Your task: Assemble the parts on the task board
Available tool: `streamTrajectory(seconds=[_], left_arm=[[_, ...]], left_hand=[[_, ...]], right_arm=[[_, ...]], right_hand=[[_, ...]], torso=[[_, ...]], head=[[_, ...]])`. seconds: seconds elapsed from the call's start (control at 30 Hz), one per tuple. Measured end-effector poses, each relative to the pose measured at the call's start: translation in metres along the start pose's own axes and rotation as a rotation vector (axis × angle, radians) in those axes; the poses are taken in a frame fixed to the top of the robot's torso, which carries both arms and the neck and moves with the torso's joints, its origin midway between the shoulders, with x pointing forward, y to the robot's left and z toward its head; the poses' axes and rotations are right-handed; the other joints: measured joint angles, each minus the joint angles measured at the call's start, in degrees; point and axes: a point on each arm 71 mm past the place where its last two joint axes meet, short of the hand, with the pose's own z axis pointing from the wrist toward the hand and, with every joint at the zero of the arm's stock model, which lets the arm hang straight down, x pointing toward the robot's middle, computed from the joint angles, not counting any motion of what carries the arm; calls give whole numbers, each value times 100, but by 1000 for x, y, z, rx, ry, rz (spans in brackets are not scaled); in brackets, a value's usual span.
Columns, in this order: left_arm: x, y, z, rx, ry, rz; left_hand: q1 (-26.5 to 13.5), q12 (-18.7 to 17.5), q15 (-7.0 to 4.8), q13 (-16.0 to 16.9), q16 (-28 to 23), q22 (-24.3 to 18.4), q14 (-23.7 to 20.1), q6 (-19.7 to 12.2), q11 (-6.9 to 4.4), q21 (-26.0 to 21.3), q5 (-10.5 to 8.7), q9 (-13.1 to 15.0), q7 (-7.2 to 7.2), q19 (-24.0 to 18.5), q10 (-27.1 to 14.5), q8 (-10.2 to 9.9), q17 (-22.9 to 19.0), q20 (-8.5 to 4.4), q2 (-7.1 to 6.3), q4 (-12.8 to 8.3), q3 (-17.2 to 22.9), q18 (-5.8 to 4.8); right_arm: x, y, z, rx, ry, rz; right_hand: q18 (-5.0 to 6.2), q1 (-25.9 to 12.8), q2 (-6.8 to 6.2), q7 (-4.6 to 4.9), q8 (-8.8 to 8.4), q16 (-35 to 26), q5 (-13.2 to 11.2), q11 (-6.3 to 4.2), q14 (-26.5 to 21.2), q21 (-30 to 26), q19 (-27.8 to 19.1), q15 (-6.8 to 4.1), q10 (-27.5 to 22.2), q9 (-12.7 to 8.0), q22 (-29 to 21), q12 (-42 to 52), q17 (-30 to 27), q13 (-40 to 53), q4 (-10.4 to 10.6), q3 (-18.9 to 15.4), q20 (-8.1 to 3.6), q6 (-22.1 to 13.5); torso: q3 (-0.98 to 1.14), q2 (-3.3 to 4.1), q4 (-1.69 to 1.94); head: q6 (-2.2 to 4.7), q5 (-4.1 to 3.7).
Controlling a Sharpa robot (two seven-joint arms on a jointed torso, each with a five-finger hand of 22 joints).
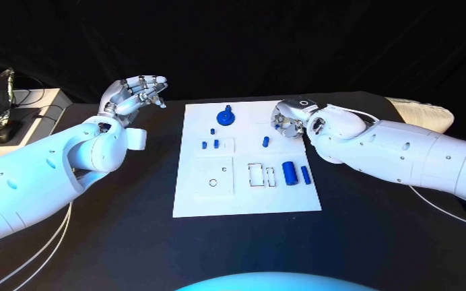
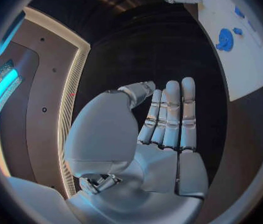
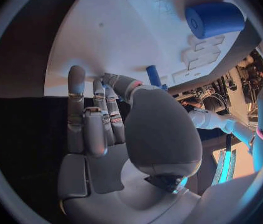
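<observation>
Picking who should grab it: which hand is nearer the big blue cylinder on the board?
Right. The right hand hovers over the task board's far right edge, just beyond the big blue cylinder. The left hand is off the board, past its far left corner.

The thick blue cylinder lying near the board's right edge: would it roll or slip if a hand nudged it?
The blue cylinder lies on its side on the flat white board, so a sideways push would likely roll it. Its surface looks smooth, so it may slip in a light grasp. It looks rigid and probably light, judging by its plastic look.

Cool bluish light, dark surroundings; both wrist views bend strongly toward their rims.
</observation>
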Motion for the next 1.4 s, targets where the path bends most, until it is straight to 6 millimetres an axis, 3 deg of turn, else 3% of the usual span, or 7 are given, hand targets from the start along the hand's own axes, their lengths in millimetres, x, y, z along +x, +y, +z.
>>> streamTrajectory(seconds=[0.47,0.63,0.8,1.07,1.4], left_arm=[[0,2,0,-14,-2,1],[1,2,0,-16,-1,0],[4,2,1,-17,4,-3],[9,4,1,-21,11,-10],[18,6,2,-24,19,-19]], left_hand=[[23,-35,18,-19,-22,10,-46,-21,0,22,0,-13,21,21,-59,0,-1,21,-23,-22,-21,0],[23,-35,11,-21,-22,10,-53,-21,0,22,0,-16,21,21,-59,0,-1,21,-23,-22,-21,-1],[23,-35,11,-20,-22,9,-53,-21,13,22,0,-18,21,21,-72,21,-1,21,-23,-21,-21,0],[23,-35,23,-20,-22,10,-65,-21,22,22,0,-17,21,21,-80,27,-1,21,-23,-25,-18,0],[23,-35,31,-20,-22,14,-73,-21,21,22,0,-17,21,21,-80,27,-2,21,-22,-38,-5,0]], right_arm=[[-27,3,-14,-21,-99,54],[-33,13,-20,-47,-118,85],[-33,40,-27,-111,-113,120],[-23,90,-36,-228,-89,150],[9,135,-39,-302,-45,149]], right_hand=[[-1,1,-1,-1,0,22,-14,0,0,22,-19,1,0,13,21,-22,15,3,-16,15,-18,-2],[-1,1,-1,-10,0,21,-26,0,0,22,-19,1,0,9,27,-25,24,5,-15,15,-18,-10],[-1,2,-1,-10,-1,21,-36,0,1,44,-19,1,0,12,33,-45,15,45,-32,32,-18,-11],[-1,2,-2,-11,-3,21,-48,0,1,44,-19,1,0,18,41,-43,15,80,-33,32,-18,-12],[-1,40,35,-20,-13,18,-80,0,1,44,-19,1,0,18,48,-31,15,79,-33,31,-17,-22]], torso=[[-3,-6,-10],[-7,-12,-14],[-17,-25,-18],[-27,-42,-8],[-63,-88,-2]], head=[[40,-26],[51,-6],[25,15],[9,110],[-57,254]])
